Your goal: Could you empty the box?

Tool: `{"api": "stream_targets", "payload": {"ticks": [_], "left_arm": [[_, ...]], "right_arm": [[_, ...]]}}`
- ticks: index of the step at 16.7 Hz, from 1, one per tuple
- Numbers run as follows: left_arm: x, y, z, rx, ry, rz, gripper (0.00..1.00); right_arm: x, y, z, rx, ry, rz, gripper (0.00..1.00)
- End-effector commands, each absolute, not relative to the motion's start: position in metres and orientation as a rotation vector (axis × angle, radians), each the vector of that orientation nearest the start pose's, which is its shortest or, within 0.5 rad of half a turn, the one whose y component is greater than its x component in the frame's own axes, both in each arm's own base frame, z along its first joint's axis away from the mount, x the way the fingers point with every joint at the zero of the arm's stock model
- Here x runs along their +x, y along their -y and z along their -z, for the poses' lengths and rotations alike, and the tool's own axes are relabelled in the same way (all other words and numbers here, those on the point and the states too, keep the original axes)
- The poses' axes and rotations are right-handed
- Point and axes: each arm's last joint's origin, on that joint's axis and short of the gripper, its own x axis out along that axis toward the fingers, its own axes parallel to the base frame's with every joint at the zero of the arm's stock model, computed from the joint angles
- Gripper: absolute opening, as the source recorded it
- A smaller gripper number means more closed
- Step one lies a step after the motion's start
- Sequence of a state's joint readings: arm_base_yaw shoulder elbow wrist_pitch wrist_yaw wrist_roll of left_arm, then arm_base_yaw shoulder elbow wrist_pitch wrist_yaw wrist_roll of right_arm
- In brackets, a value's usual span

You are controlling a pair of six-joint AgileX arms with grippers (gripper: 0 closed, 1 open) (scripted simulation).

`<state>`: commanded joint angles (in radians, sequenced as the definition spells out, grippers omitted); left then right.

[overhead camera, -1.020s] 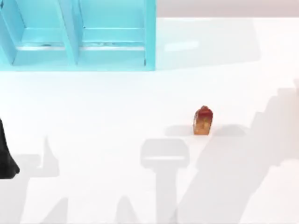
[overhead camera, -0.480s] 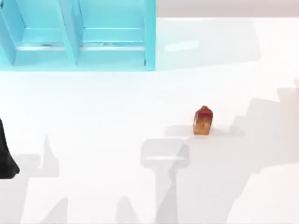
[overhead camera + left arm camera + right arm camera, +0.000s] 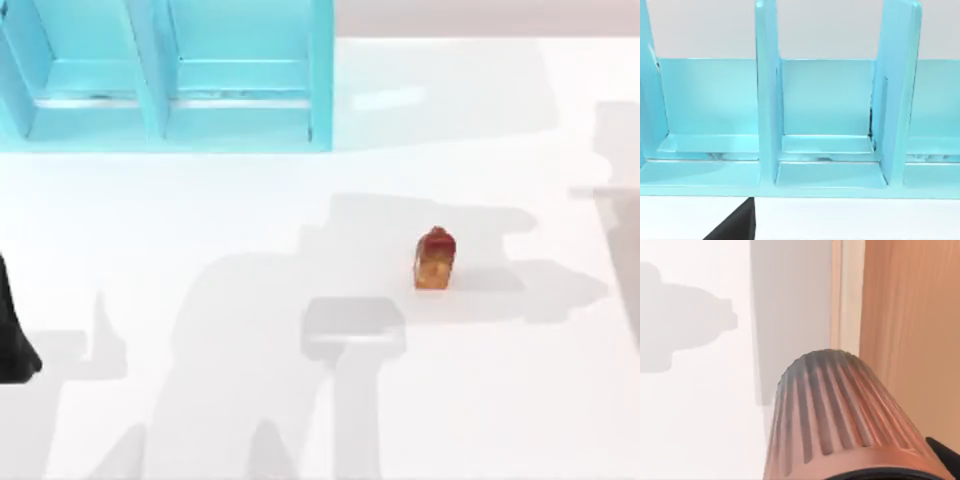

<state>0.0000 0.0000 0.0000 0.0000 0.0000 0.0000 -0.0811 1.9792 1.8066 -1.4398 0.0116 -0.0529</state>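
The light blue box (image 3: pixel 170 75) stands at the table's back left, and its open compartments (image 3: pixel 827 125) look bare in the left wrist view. A small red and orange object (image 3: pixel 435 260) stands upright on the table right of the middle. In the right wrist view a ribbed copper-coloured cylinder (image 3: pixel 830 410) hangs close to the camera above the wooden box's edge, with my right gripper (image 3: pixel 880 474) shut on it. My left gripper (image 3: pixel 12 340) is parked at the table's left edge, facing the box.
At the right of the white table stands a wooden box (image 3: pixel 910 330). Broad arm shadows (image 3: pixel 350 330) fall across the middle of the table.
The shadows over the table's middle and right have shifted and spread leftward. The small red and orange object and the left arm have not moved.
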Motion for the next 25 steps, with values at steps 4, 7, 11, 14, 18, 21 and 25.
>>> {"api": "stream_targets", "payload": {"ticks": [4,7,11,14,18,21,25], "left_arm": [[0.106,0.001,-0.16,0.0,0.0,0.0,1.0],[0.106,0.001,-0.16,0.0,0.0,0.0,1.0],[0.106,0.001,-0.16,0.0,0.0,0.0,1.0],[0.106,0.001,-0.16,0.0,0.0,0.0,1.0],[0.106,0.001,-0.16,0.0,0.0,0.0,1.0],[0.106,0.001,-0.16,0.0,0.0,0.0,1.0],[0.106,0.001,-0.16,0.0,0.0,0.0,1.0]], "right_arm": [[0.338,-0.105,-0.238,-0.013,-1.617,0.045,0.0],[0.282,-0.175,-0.221,-0.024,-1.605,0.061,0.0],[0.221,-0.211,-0.204,-0.027,-1.584,0.066,0.0],[0.207,-0.216,-0.2,-0.024,-1.575,0.064,0.0],[0.208,-0.216,-0.199,-0.024,-1.582,0.07,0.0],[0.208,-0.217,-0.19,-0.02,-1.577,0.063,0.0],[0.207,-0.219,-0.159,-0.022,-1.574,0.062,0.0]]}}
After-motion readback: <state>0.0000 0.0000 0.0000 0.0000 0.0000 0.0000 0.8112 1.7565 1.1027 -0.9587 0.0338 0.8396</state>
